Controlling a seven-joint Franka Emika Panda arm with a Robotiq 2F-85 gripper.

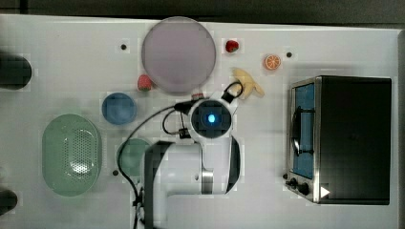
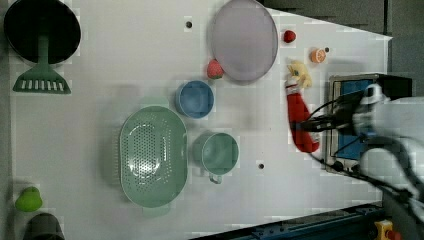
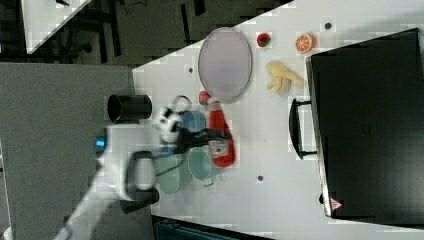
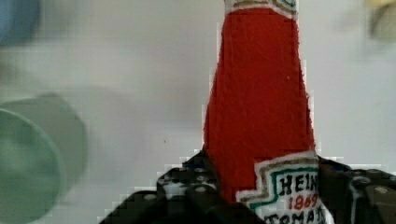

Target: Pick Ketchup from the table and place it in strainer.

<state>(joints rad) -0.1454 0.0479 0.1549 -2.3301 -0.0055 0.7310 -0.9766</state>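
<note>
The Ketchup [image 4: 259,93] is a red squeeze bottle with a white label, and it is held up above the white table next to the banana. It also shows as Ketchup [image 2: 299,112] in the left view and Ketchup [image 3: 218,122] in the right view. My gripper [image 4: 271,182] is shut on the Ketchup at its label, one black finger on each side. In the top view my wrist covers the bottle. The strainer [image 1: 50,143], a pale green oval basket with a perforated centre, sits far to the top view's left, apart from the gripper [image 2: 305,125].
Between bottle and strainer [image 2: 127,150] stand a blue bowl [image 1: 119,108] and a green cup [image 1: 131,155]. A purple plate [image 1: 178,54], a strawberry [image 1: 144,82], a banana [image 1: 248,82] and an orange slice [image 1: 272,62] lie nearby. A toaster oven [image 1: 344,138] fills the top view's right.
</note>
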